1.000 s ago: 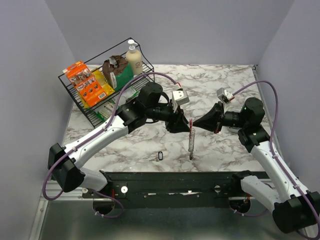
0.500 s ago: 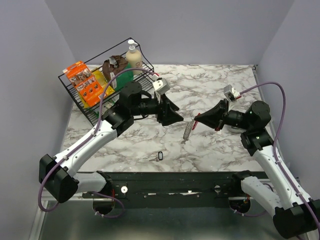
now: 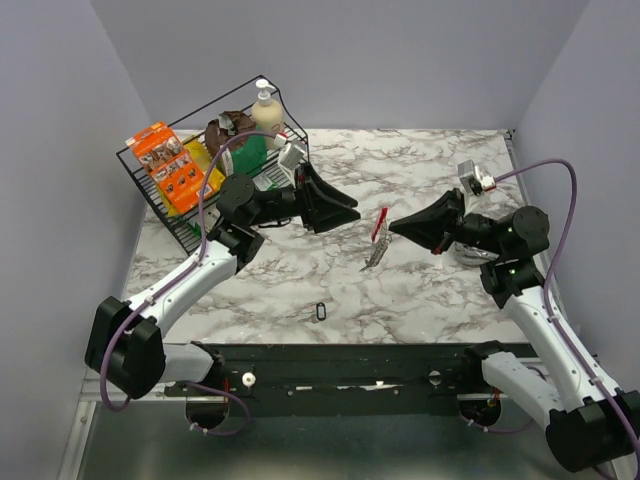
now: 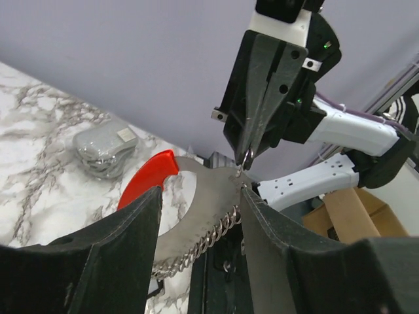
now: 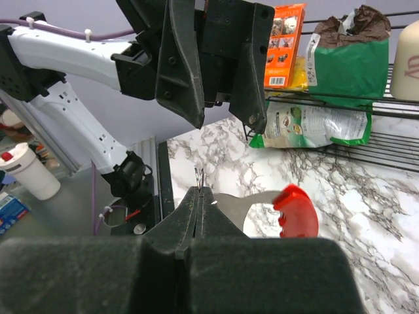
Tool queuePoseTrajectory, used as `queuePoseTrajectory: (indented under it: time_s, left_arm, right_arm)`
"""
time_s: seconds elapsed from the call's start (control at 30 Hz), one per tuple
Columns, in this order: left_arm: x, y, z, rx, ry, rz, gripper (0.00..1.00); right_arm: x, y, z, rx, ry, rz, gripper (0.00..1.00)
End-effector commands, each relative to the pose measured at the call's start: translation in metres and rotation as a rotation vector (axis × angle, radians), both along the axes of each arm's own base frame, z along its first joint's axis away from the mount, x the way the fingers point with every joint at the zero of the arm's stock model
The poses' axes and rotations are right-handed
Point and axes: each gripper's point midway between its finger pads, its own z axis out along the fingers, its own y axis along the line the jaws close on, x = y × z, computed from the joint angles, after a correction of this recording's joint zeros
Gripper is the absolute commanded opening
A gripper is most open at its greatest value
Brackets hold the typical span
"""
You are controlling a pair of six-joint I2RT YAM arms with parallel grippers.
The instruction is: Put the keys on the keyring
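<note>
Right gripper [image 3: 396, 226] stayed pinched on the keyring [image 3: 378, 240] hanging at its 9 o'clock, while the left gripper [image 3: 347, 213] had backed off, spread and empty (one key [image 3: 320, 311] lay loose at the keyring's 7 o'clock), so threading looked unfinished.

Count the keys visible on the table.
1. The key lies on the table near the middle of its front edge. Another may be hidden at the keyring.

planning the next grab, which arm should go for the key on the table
Left. The left gripper is open and empty, free for the key; the right gripper is shut on the keyring.
</note>
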Motion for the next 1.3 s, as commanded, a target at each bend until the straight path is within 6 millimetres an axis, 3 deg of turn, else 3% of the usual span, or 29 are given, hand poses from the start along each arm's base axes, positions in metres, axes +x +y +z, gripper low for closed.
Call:
queuePoseTrajectory:
  time_s: [0.0,0.5,0.67,0.87,1.27]
  left_arm:
    - [-0.008,0.0,0.021,-0.059,-0.033,-0.055,0.58]
    - [-0.022,-0.017,0.023,-0.064,-0.072,-0.122,0.56]
    - [-0.016,-0.025,0.021,-0.052,-0.044,-0.124,0.48]
    - [-0.012,-0.035,0.015,-0.015,-0.033,-0.116,0.57]
    - [-0.013,-0.041,0.008,0.003,-0.018,-0.132,0.35]
  right_arm:
    - [0.001,0.0,0.007,0.005,-0.026,0.012,0.0]
    - [0.015,0.007,0.022,0.09,0.002,0.042,0.0]
    - [0.014,0.007,0.023,0.089,0.001,0.042,0.0]
    - [0.013,0.006,0.022,0.09,0.004,0.038,0.0]
    - [0.011,0.005,0.024,0.091,-0.012,0.035,0.0]
